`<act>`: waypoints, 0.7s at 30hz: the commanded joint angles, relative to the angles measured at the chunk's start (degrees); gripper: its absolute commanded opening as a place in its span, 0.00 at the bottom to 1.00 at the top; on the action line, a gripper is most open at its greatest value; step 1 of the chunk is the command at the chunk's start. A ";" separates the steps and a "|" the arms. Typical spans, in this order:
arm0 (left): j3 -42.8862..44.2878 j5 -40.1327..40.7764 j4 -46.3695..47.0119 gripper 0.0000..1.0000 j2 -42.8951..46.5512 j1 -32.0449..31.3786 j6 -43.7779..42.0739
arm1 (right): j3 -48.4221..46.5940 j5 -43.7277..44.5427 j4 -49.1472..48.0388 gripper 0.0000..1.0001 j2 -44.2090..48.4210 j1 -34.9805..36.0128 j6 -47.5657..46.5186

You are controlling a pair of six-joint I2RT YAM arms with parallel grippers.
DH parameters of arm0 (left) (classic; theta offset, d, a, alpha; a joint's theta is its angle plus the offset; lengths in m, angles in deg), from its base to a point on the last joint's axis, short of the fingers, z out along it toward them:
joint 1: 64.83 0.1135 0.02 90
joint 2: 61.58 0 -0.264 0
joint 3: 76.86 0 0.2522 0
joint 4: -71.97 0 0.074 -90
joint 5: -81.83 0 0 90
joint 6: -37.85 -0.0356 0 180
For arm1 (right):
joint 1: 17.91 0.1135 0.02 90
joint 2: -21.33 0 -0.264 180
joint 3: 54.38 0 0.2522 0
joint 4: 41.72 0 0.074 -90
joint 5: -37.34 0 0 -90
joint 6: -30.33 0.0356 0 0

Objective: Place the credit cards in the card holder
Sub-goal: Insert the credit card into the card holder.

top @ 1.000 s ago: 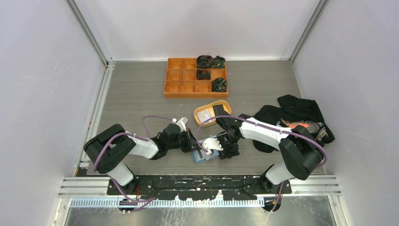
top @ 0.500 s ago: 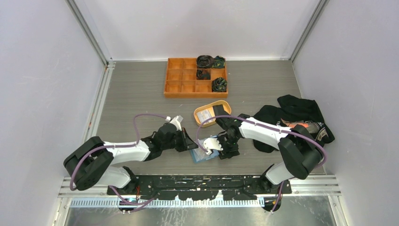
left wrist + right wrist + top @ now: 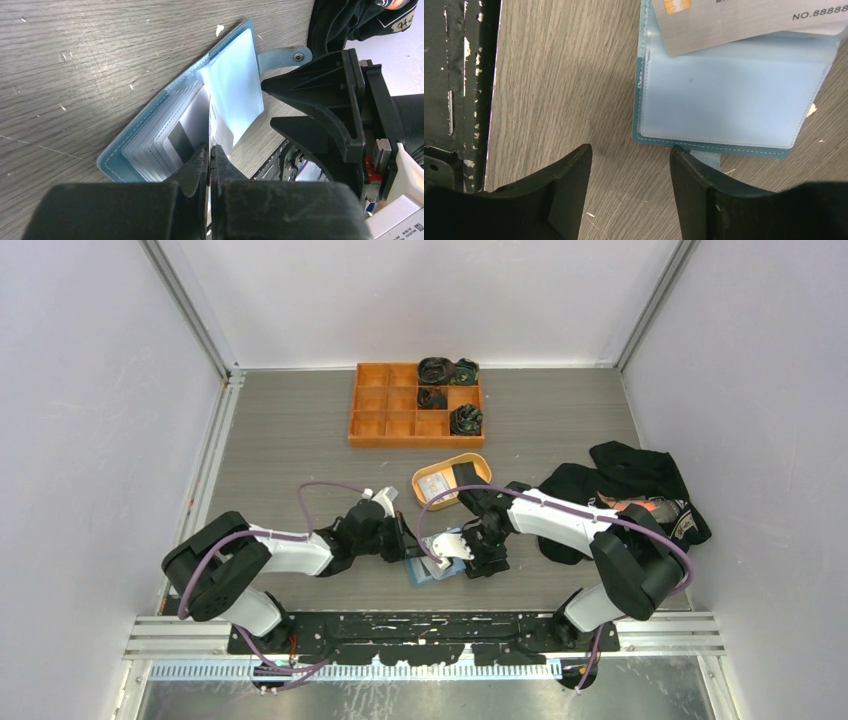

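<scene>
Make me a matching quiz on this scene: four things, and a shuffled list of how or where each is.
1 card holder
2 left gripper
3 right gripper
4 orange tray

A far side of the table
B jaws apart, holding nothing
C spread open on the table
D shut on a card

Pairs: 1-C, 2-D, 3-B, 4-A

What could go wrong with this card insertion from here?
The left gripper holds the card by a thin edge, angled between clear sleeves of the card holder; it may miss a pocket or bend. The right gripper stands open, only one finger at the holder's tab edge, so a push could slide the holder.
</scene>
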 commanded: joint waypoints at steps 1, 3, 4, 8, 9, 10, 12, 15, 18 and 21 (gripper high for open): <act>1.20 1.43 -2.31 0.00 -0.51 -0.04 -1.54 | -2.00 -0.41 1.05 0.64 -0.07 -0.08 -0.43; 1.31 1.69 -2.78 0.00 -0.42 -0.09 -1.59 | -2.04 -0.50 1.03 0.64 -0.07 -0.12 -0.43; 1.41 1.81 -3.04 0.00 -0.28 -0.05 -1.64 | -2.04 -0.50 1.04 0.64 -0.07 -0.09 -0.45; 1.56 3.22 -5.99 0.00 1.69 -0.13 -2.93 | -2.04 -0.50 1.05 0.64 -0.08 -0.04 -0.40; 1.74 3.69 -6.90 0.00 2.52 -0.13 -3.25 | -2.04 -0.50 1.03 0.64 -0.07 -0.07 -0.45; 1.76 3.87 -7.33 0.00 3.09 -0.14 -3.46 | -2.04 -0.53 1.09 0.64 -0.17 -0.09 -0.47; 2.24 4.47 -8.75 0.00 3.79 -0.14 -4.05 | -2.08 -0.50 1.16 0.64 -0.35 -0.11 -0.44; 2.73 4.71 -9.45 0.00 3.75 -0.15 -4.61 | -2.13 -0.50 1.37 0.64 -0.41 -0.08 -0.46; 3.02 4.41 -9.18 0.00 3.30 -0.13 -4.85 | -2.13 -0.50 1.31 0.64 -0.35 -0.08 -0.42; 3.09 4.32 -8.10 0.00 1.96 -0.39 -4.85 | -2.13 -0.50 1.39 0.64 -0.43 -0.08 -0.46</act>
